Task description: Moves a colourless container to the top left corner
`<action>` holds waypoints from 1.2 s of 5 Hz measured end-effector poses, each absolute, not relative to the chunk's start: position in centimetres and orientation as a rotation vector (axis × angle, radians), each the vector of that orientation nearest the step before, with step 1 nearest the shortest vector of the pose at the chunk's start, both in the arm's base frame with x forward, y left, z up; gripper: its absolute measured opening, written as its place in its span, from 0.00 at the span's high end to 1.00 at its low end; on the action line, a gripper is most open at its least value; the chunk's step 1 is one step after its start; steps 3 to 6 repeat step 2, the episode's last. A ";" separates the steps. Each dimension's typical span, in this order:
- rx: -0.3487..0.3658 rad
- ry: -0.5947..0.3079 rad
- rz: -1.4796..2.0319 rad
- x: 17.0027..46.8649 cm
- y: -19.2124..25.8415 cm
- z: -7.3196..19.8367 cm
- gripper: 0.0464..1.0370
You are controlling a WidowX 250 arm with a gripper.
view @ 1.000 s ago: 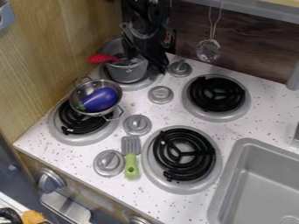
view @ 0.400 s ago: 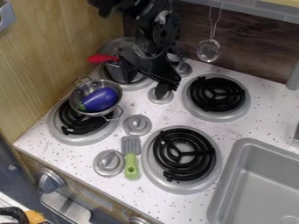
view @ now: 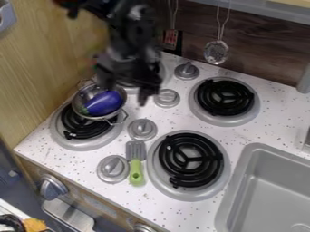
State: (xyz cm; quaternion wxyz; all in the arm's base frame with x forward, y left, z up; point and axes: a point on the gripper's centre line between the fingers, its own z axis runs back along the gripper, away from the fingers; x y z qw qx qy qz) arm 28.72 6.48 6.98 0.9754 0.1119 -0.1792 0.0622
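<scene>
Silver metal pan (view: 83, 96) on the front left burner (view: 81, 143), just beside the blurred end effector (view: 126, 89), a purple eggplant (view: 104, 103) inside

Whether pan and end effector touch cannot be told; the end effector looks spread, over the back left burner (view: 162, 72), and hides most of what is there, so any other colourless container cannot be made out; a red label (view: 171, 39) hangs at the back wall (view: 260, 50), its writing too small to read
</scene>
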 end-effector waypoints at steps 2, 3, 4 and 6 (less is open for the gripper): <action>0.193 -0.348 0.149 27.4 9.9 5.3 0.04; 0.193 -0.348 0.149 27.4 9.9 5.3 0.04; 0.193 -0.348 0.149 27.4 9.9 5.3 0.04; 0.193 -0.348 0.149 27.4 9.9 5.3 0.04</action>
